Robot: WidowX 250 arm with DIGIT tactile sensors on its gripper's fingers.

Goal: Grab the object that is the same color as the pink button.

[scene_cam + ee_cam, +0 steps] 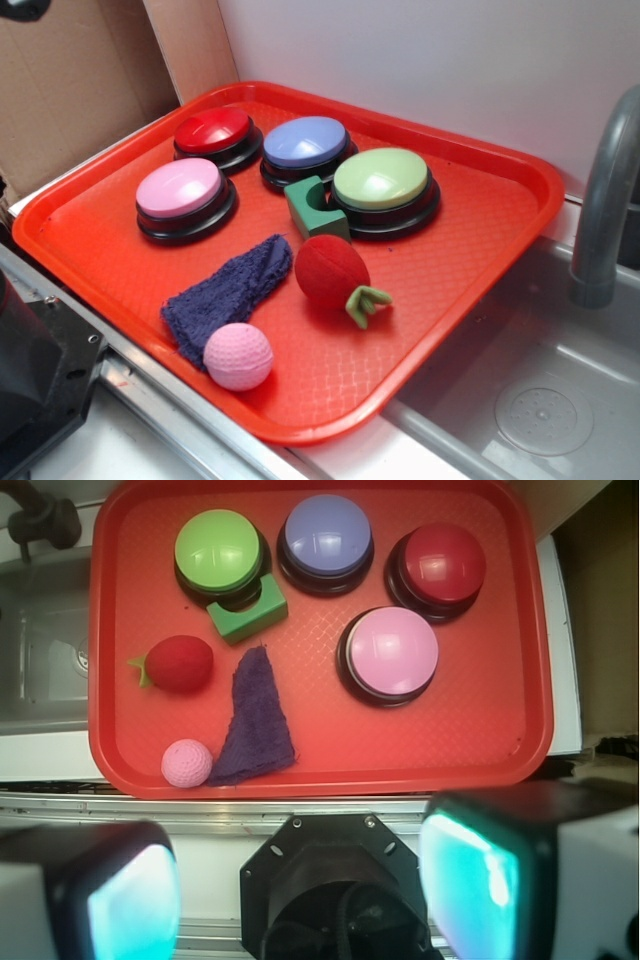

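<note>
The object, a small pale pink dimpled ball [238, 356] [187, 763], rests on the red tray [480, 290] [470, 730] near its front edge, touching the tip of a purple cloth [225, 295] [258, 720]. The pink button [180, 190] [392, 652] stands further back on the tray. In the wrist view my gripper [300, 890] hangs high above the robot base, short of the tray's near edge. It is open, its cyan pads [135, 900] wide apart with nothing between them. The exterior view does not show the gripper.
Also on the tray are a red fuzzy ball [332, 270] [182, 663], a green block [315, 210] [247, 610], and red [212, 130], blue [305, 142] and green [382, 180] buttons. A grey sink [540, 400] with a faucet [605, 200] adjoins the tray.
</note>
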